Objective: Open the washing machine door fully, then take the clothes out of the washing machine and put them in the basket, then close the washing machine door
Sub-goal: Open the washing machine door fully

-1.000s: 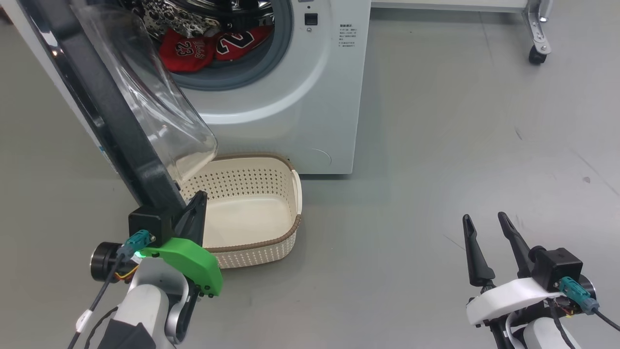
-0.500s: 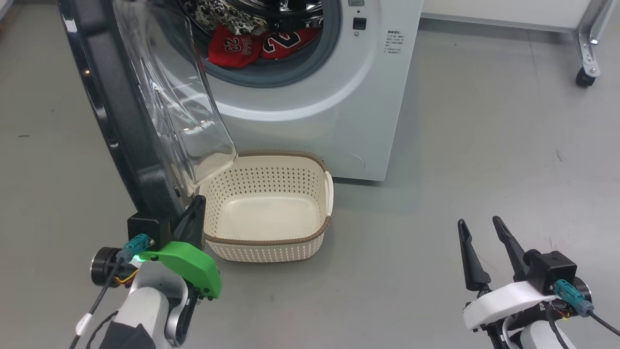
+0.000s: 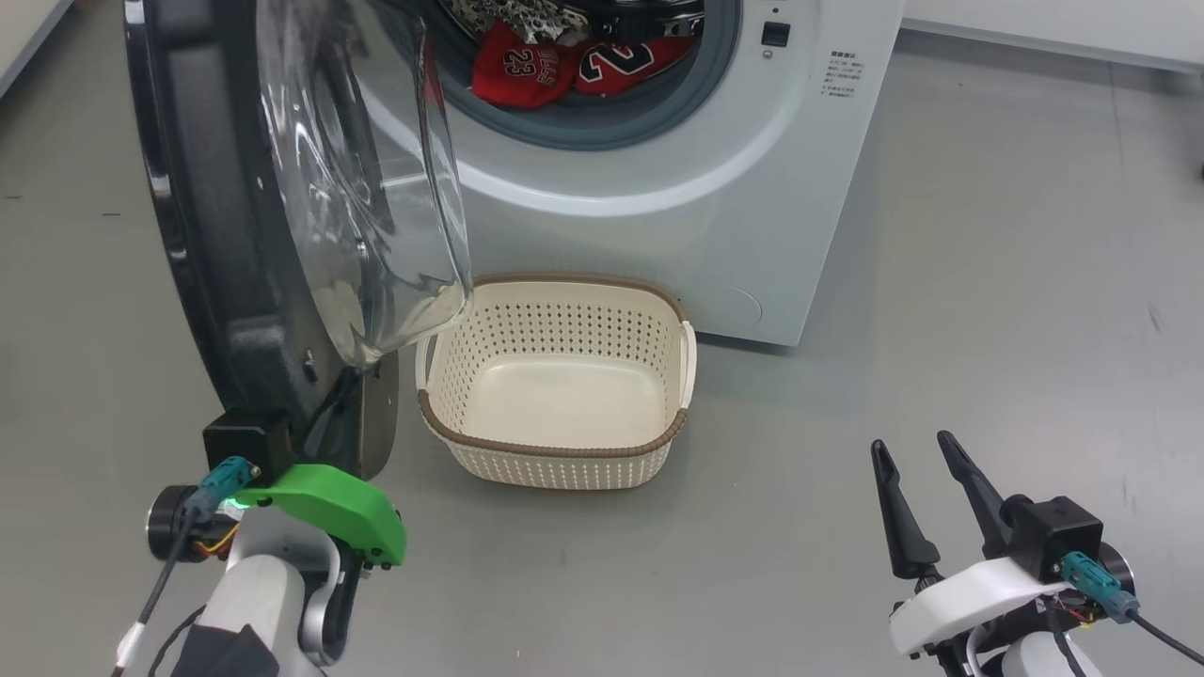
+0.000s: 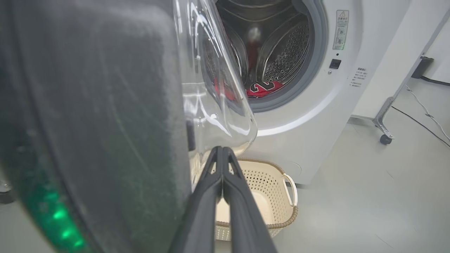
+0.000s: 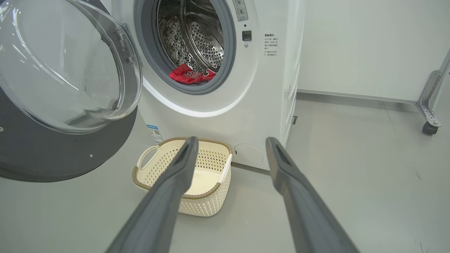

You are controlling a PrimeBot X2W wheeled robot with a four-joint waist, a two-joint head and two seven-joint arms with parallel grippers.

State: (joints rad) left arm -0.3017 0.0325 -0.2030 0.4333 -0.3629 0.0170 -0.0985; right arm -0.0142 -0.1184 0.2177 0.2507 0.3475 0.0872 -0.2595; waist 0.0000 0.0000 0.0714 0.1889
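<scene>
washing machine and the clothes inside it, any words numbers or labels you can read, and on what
"23": on the left red jersey.
"2": big number on the right red jersey, rest hidden in folds.
Printed lines on the washing machine front: too small to read.
Warning sticker at its upper right: too small to read.
Blue label low on its front: too small to read.
</scene>
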